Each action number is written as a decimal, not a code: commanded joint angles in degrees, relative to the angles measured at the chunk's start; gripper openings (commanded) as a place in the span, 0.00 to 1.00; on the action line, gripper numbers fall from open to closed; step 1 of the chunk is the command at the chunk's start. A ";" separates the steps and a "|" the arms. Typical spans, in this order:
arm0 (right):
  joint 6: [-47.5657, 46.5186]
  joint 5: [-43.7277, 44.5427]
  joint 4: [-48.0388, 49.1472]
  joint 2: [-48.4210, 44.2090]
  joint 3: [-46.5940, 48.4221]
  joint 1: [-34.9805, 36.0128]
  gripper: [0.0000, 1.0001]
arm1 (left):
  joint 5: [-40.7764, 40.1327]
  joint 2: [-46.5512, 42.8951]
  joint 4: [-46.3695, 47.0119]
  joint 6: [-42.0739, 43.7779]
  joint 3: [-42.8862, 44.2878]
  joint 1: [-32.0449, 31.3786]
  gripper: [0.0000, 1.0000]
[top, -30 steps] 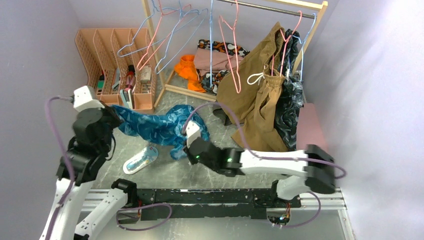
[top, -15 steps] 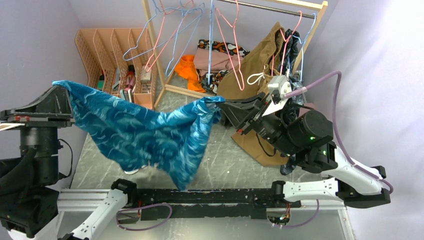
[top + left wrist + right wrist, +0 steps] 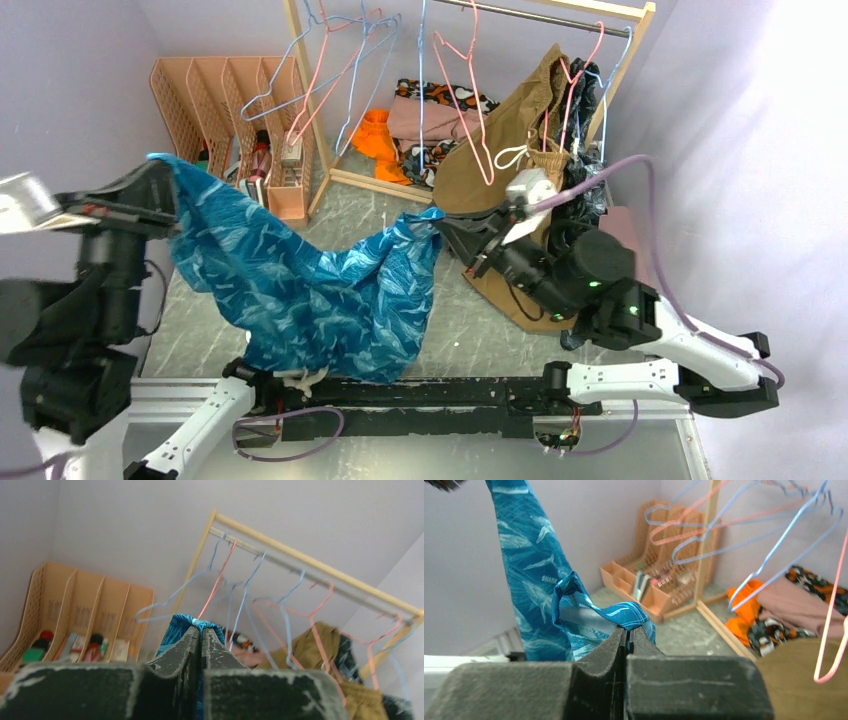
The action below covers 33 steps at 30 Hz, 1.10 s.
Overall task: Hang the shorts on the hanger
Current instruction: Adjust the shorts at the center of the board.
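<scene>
The teal-blue shark-print shorts (image 3: 310, 290) hang stretched in the air between my two grippers. My left gripper (image 3: 165, 168) is shut on one upper corner, high at the left. My right gripper (image 3: 440, 222) is shut on the other corner, in front of the rack. In the left wrist view the fabric (image 3: 175, 630) bulges over the closed left gripper (image 3: 201, 629). Cloth (image 3: 524, 565) rises up and left from the right gripper (image 3: 629, 628) in the right wrist view. The cream drawstring (image 3: 300, 378) dangles at the bottom edge. A bare pink wire hanger (image 3: 463, 100) hangs on the rail behind.
A wooden garment rack (image 3: 310, 110) holds light-blue hangers (image 3: 290, 70), further pink ones, tan-brown shorts (image 3: 510, 200) and a dark patterned garment (image 3: 580, 220). A peach slotted organiser (image 3: 220, 100) stands at the back left. Orange and pink clothes (image 3: 375, 135) lie under the rack.
Both grippers raised the shorts off the table and spread them. In the last half second the left gripper moved right and the right gripper shifted slightly left, so the cloth sags lower.
</scene>
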 commanded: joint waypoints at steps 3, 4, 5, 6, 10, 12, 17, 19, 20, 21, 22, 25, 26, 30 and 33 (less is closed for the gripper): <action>0.14 10.56 -0.06 5.34 -6.62 0.07 0.00 | 2.95 5.40 -3.17 0.01 -12.07 -0.19 0.07; 0.67 11.69 -0.24 5.94 -7.72 -0.14 0.00 | 3.24 5.91 -2.56 -0.51 -14.13 -0.19 0.07; 1.45 12.42 -0.64 6.42 -8.80 -0.47 0.00 | 3.74 6.13 -1.58 -0.67 -16.20 -0.19 0.07; 2.24 12.91 -1.04 6.87 -10.07 -0.92 0.00 | 4.41 6.27 -0.28 -1.70 -18.47 -0.19 0.07; 7.43 10.87 -1.58 6.96 -16.78 -4.91 0.00 | 4.69 6.89 4.01 -3.53 -25.16 -0.19 0.07; 10.64 7.21 -1.15 7.02 -20.95 -8.50 0.00 | 1.61 7.58 4.58 -4.19 -27.49 -0.17 0.07; 16.04 5.51 2.03 8.98 -28.87 -11.10 0.00 | -4.04 9.28 5.44 -5.36 -34.98 -0.15 0.07; 18.60 5.58 2.29 11.13 -30.69 -11.57 0.00 | -5.64 10.49 4.43 -6.29 -37.25 -0.19 0.07; 19.77 5.19 2.35 12.65 -31.02 -11.95 0.00 | -6.43 11.31 3.57 -7.03 -38.04 -0.19 0.07; 21.21 5.05 1.70 14.18 -31.21 -12.27 0.00 | -7.26 11.95 2.35 -7.90 -38.70 -0.19 0.07; 22.29 4.99 0.98 15.81 -31.23 -12.53 0.00 | -7.99 12.58 1.15 -8.84 -39.30 -0.19 0.07; 23.95 4.80 -0.39 18.90 -31.48 -12.60 0.04 | -9.88 12.86 -1.53 -11.33 -41.44 -0.18 0.16; 24.00 4.51 -0.62 19.06 -31.64 -12.61 0.13 | -10.79 12.53 -2.07 -12.05 -42.30 -0.12 0.36; 22.10 1.46 -2.01 18.77 -30.75 -12.61 0.54 | -13.20 11.49 -3.30 -12.14 -43.92 -0.10 0.88; 19.69 -0.62 -4.29 16.82 -28.86 -12.32 0.64 | -13.80 11.37 -5.33 -11.76 -42.16 -0.10 1.00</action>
